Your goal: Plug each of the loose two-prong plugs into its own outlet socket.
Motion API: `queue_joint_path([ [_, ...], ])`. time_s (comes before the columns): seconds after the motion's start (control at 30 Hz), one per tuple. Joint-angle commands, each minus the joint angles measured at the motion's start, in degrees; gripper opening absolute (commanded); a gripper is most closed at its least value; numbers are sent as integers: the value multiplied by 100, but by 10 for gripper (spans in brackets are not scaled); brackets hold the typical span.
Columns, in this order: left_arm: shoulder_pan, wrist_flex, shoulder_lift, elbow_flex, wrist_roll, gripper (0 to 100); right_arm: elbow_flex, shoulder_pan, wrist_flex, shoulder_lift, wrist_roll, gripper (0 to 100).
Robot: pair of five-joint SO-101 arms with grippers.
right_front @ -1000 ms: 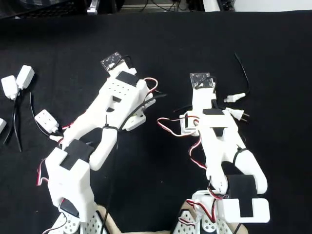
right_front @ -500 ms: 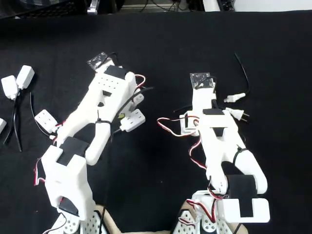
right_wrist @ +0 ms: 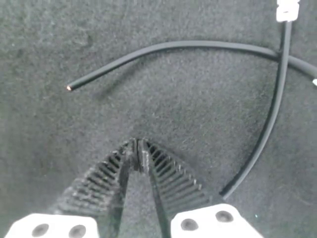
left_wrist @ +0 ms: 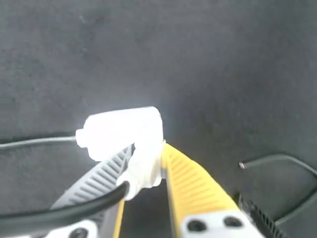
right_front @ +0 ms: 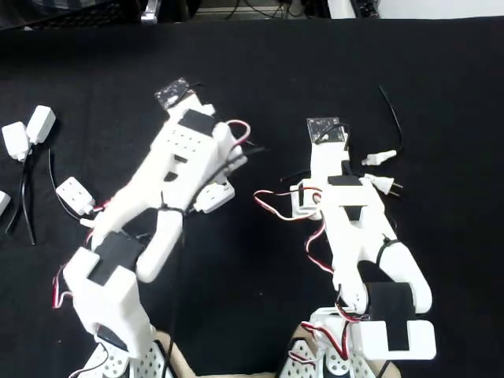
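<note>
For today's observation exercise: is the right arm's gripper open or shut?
Shut. In the right wrist view the right gripper has both ribbed fingers meeting at their tips, nothing held between them.

Counter layout: sockets left, plugs right.
On the counter [right_front: 260, 63], two outlet sockets [right_front: 39, 124] lie side by side at the far left; a third socket [right_front: 75, 195] lies nearer, just beside the left arm [right_front: 169, 169]. Rear plug [right_front: 383, 157] and front plug [right_front: 384, 185] lie just right of the right arm [right_front: 354, 220]. A corded connector [left_wrist: 124, 131] sits between the jaws of the left gripper [left_wrist: 148, 148].
</note>
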Motion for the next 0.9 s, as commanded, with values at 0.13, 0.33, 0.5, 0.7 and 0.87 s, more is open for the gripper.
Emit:
queue_joint_path([
  [0.13, -22, -1029, -396, 725, -9, 26, -57, -97, -62, -57, -44, 11],
  [0.33, -154, -1231, -396, 866, -149, 26, -57, -97, -62, -57, -44, 11],
  [0.5, -171, -1064, -413, 910, -158, 26, -57, -97, -62, -57, -35, 11],
  [0.7, -171, -870, -422, 919, -167, 26, -57, -97, -62, -57, -35, 11],
  [0.87, -171, -835, -396, 919, -167, 26, -57, -97, -62, -57, -35, 11],
])
